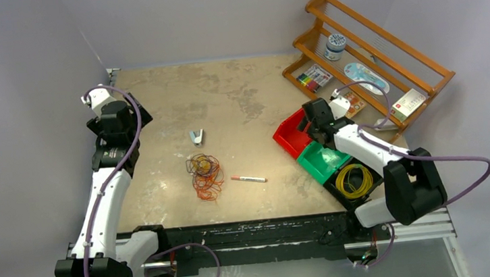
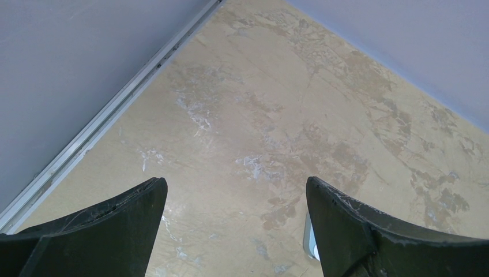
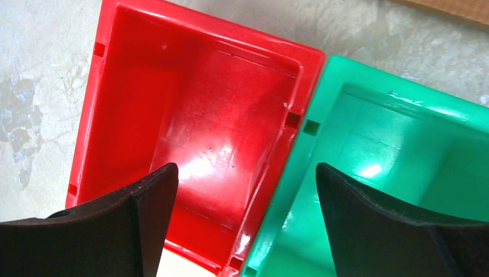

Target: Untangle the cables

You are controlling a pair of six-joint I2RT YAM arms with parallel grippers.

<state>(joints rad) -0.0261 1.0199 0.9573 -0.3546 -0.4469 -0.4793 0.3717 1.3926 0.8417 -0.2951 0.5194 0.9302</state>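
Observation:
The cables (image 1: 205,173) lie as a hand-sized tangle of orange, brownish and dark loops on the table, left of centre. My left gripper (image 1: 115,118) hangs over the table's left edge, well behind and left of the tangle. In the left wrist view it (image 2: 235,180) is open and empty above bare tabletop; the cables are out of that view. My right gripper (image 1: 314,126) is open and empty over the join of the red bin (image 3: 92,115) and the green bin (image 3: 403,133), far right of the tangle. It also shows in the right wrist view (image 3: 247,167).
A red-and-white marker (image 1: 249,179) lies right of the tangle. A small grey clip (image 1: 197,138) lies behind it. The red bin (image 1: 288,134), green bin (image 1: 322,161) and a black bin holding a yellow cable coil (image 1: 353,180) stand in a row. A wooden rack (image 1: 371,65) stands back right.

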